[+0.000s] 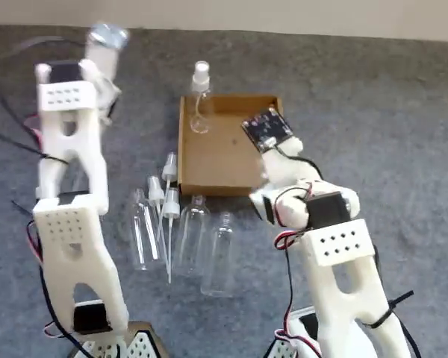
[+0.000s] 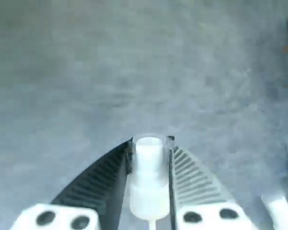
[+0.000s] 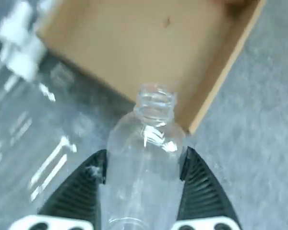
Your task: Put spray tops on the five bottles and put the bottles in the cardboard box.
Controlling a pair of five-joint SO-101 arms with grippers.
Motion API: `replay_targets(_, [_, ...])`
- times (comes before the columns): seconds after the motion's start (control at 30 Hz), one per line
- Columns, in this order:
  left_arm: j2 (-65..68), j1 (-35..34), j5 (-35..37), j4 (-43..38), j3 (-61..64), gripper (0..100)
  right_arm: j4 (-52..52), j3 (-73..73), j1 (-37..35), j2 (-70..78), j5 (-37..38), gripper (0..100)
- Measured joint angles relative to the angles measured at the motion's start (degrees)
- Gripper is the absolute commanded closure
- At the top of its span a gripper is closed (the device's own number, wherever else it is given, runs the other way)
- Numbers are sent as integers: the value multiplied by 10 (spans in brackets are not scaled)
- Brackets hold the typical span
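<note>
The cardboard box (image 1: 231, 160) is a shallow, open brown tray lying flat at upper centre of the high view. A capped bottle (image 1: 200, 112), clear with a white sprayer fitted, stands upright in the box's upper-left corner. Below and left of the box, three uncapped clear bottles (image 1: 190, 235) lie side by side on the grey counter (image 1: 403, 149), necks toward the top of the frame. Three loose white spray tops (image 1: 169, 205) with thin tubes lie among those necks. A fifth bottle (image 3: 144, 163), open-necked, is clamped in the right gripper (image 3: 145, 153) near the box's rim, and a fifth spray top (image 2: 149, 177) is pinched in the left gripper (image 2: 150, 143)
</note>
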Motion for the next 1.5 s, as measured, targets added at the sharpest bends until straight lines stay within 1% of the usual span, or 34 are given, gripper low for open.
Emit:
replay_targets(0.07, [-28, -10, 3, 50, -55, 996, -45, 11, -17, -1, -18, 979])
replay_targets(0.17, [-72, -23, 29, 120, -112, 996, -93, 46, -48, -9, -40, 979])
replay_targets(0.3, [-150, -47, 60, 136, -111, 996, -138, 88, -94, -81, -56, 979])
replay_targets(0.43, [-265, -51, 90, 139, -25, 996, -182, 156, -105, -177, -62, 979])
replay_targets(0.53, [-378, -30, 109, 140, 71, 996, -209, 209, -105, -237, -62, 979])
replay_targets(0.6, [-462, 9, 124, 140, 133, 996, -216, 236, -105, -267, -62, 979])
replay_targets(0.7, [-586, 92, 151, 133, 211, 996, -217, 263, -105, -305, -62, 979])
replay_targets(0.83, [-724, 191, 197, 76, 303, 996, -217, 300, -106, -359, -62, 979])
replay_targets(0.93, [-778, 243, 229, 17, 362, 996, -217, 345, -108, -412, -62, 980])
replay_targets(1.1, [-798, 319, 274, -106, 421, 996, -217, 408, -133, -531, -62, 995])
replay_targets(1.23, [-799, 368, 285, -209, 453, 996, -217, 459, -159, -619, -62, 995])
replay_targets(1.33, [-799, 397, 287, -284, 493, 996, -217, 480, -164, -629, -62, 995])
replay_targets(1.5, [-799, 416, 287, -367, 564, 996, -217, 484, -165, -629, -62, 995])
